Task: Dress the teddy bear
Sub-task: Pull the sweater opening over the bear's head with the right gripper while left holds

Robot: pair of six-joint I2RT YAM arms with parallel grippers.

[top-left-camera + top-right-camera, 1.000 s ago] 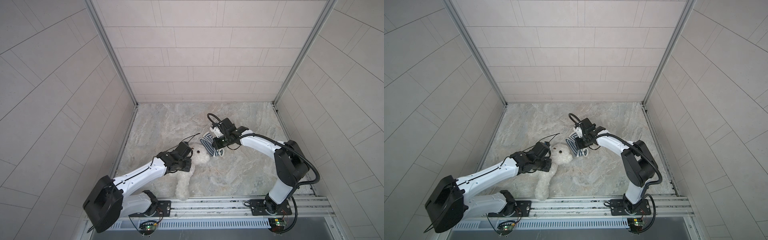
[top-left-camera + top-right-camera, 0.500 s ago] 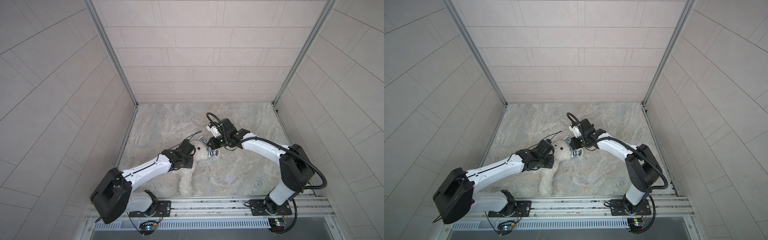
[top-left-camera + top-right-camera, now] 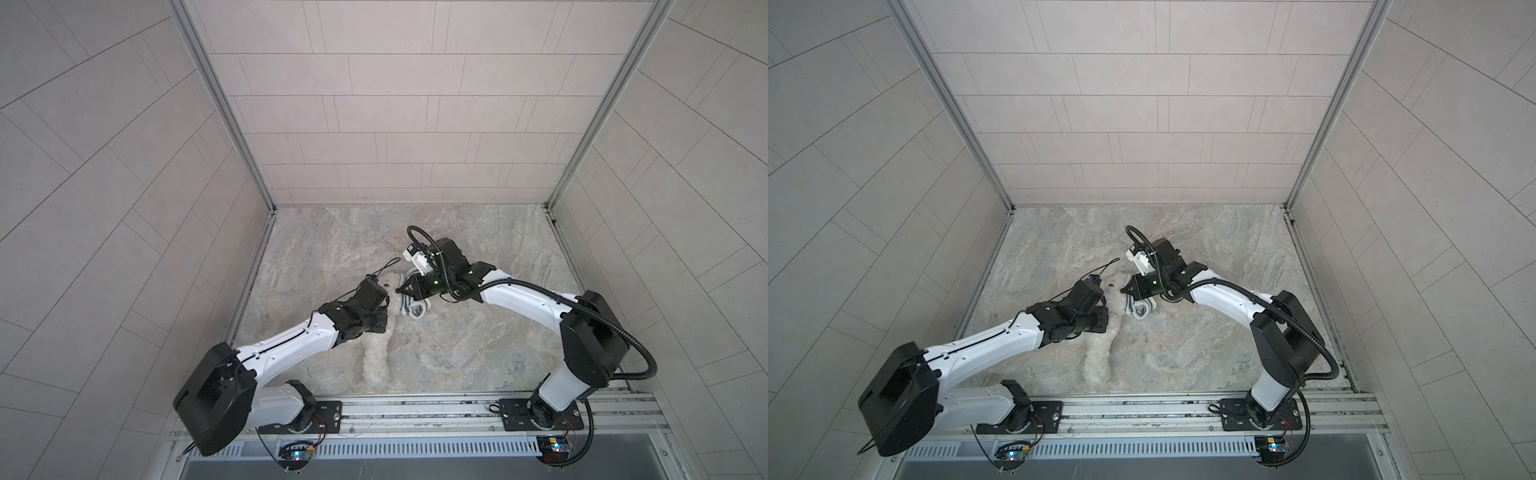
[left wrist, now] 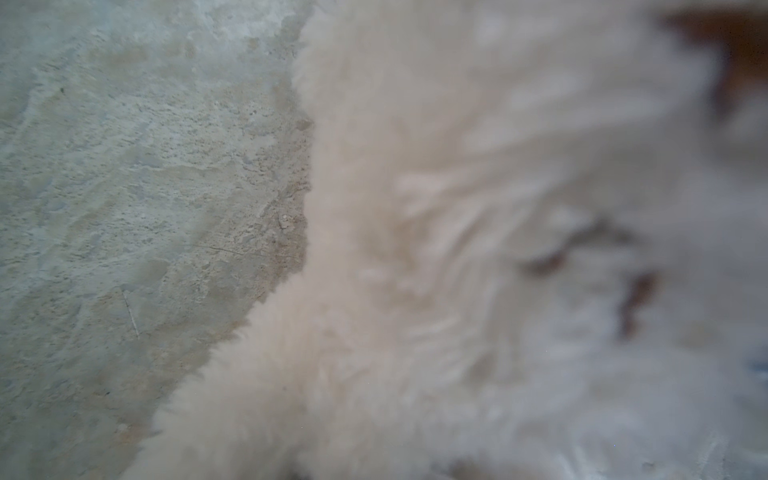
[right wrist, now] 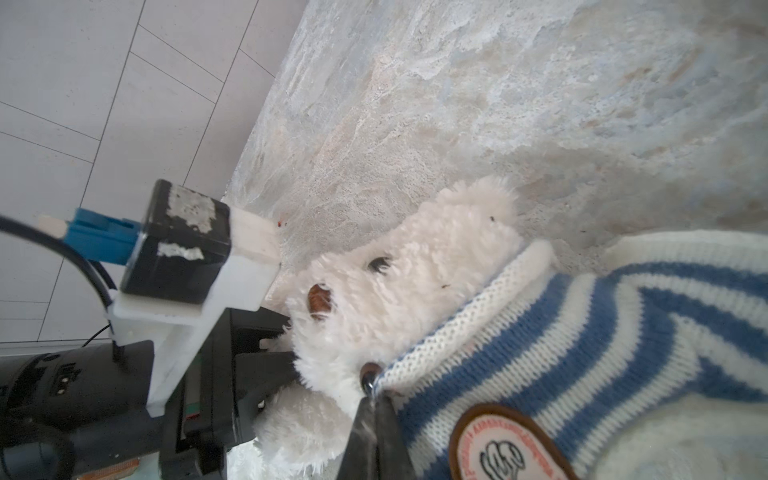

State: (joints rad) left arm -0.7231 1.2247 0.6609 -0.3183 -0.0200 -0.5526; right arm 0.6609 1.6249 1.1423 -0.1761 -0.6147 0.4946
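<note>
Currently located: teddy bear [image 3: 376, 357] is laid on the marbled tabletop [image 3: 478, 332], head toward the back wall [image 3: 395, 124], between both grippers; not dressed yet.
Left jaws: left gripper [image 5: 278, 343] is seen narrowly parted, with fur beside the bear's head seemingly pinched.
Right jaws: right gripper [image 5: 374, 401] is pressed together on the collar [image 5: 469, 316] edge of the striped shirt [image 5: 582, 353]; the collar is laid against the bear's face.
Risk 1: collar is held by its very rim, so slip-out is likely under a hard pull.
Risk 2: neck hole is not spread, so the head could be blocked or an ear snagged.
Risk 3: bear is held by fur only, so twisting or sliding is expected.
Risk 4: grippers are set close together, so contact is possible.
Writing: badge [image 5: 511, 449] is ringed with red lettering, unreadable; an outline figure is seen at its centre. No brand is made out.
</note>
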